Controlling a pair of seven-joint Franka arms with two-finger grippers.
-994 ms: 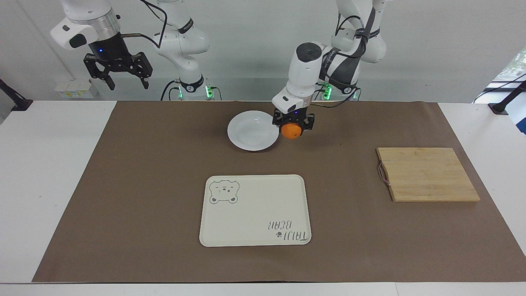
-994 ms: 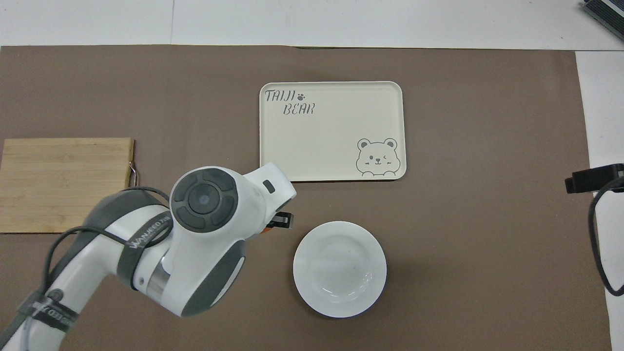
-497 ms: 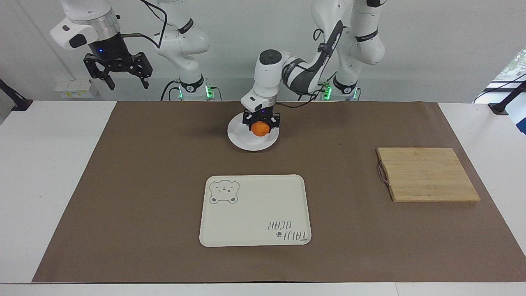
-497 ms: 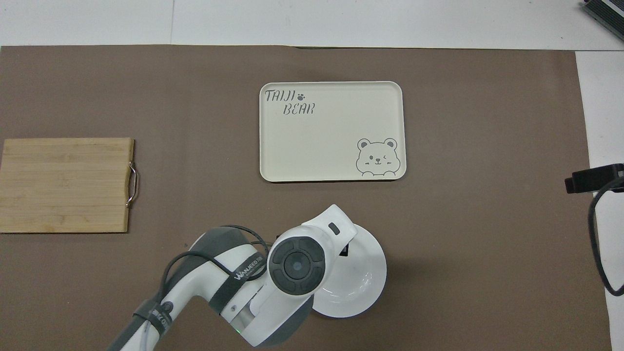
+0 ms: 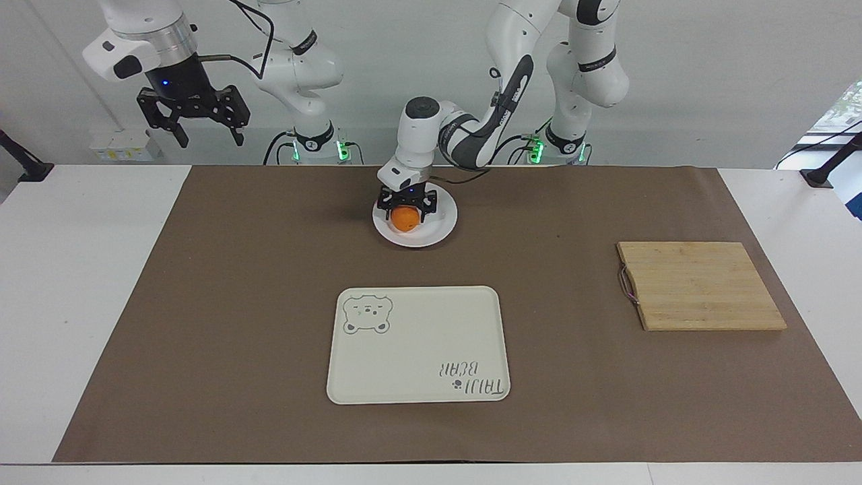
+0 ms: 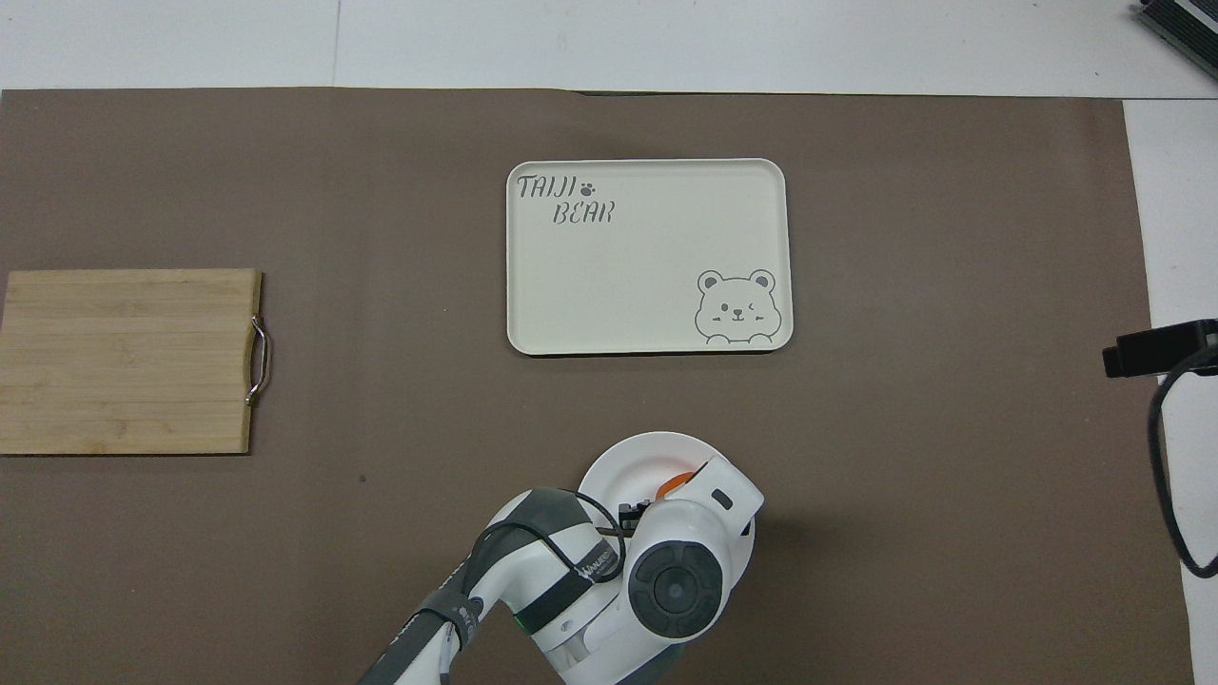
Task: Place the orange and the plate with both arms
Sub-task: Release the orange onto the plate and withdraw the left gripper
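The white plate [image 5: 442,228] [image 6: 617,459] lies on the brown mat close to the robots, midway between the two arm bases. The orange [image 5: 404,219] [image 6: 674,483] sits low over the plate's middle, right under my left gripper [image 5: 405,214], which reaches down onto it. Whether the orange rests on the plate or hangs just above it I cannot tell. In the overhead view the left wrist covers most of the plate and the orange. My right gripper [image 5: 210,138] waits open and empty, high above the table's edge at the right arm's end.
A cream tray with a bear drawing [image 5: 417,343] [image 6: 647,257] lies farther from the robots than the plate. A bamboo cutting board [image 5: 700,286] [image 6: 128,362] with a metal handle lies toward the left arm's end.
My left gripper carried the orange from beside the plate to over its middle and came lower. The right arm has not moved.
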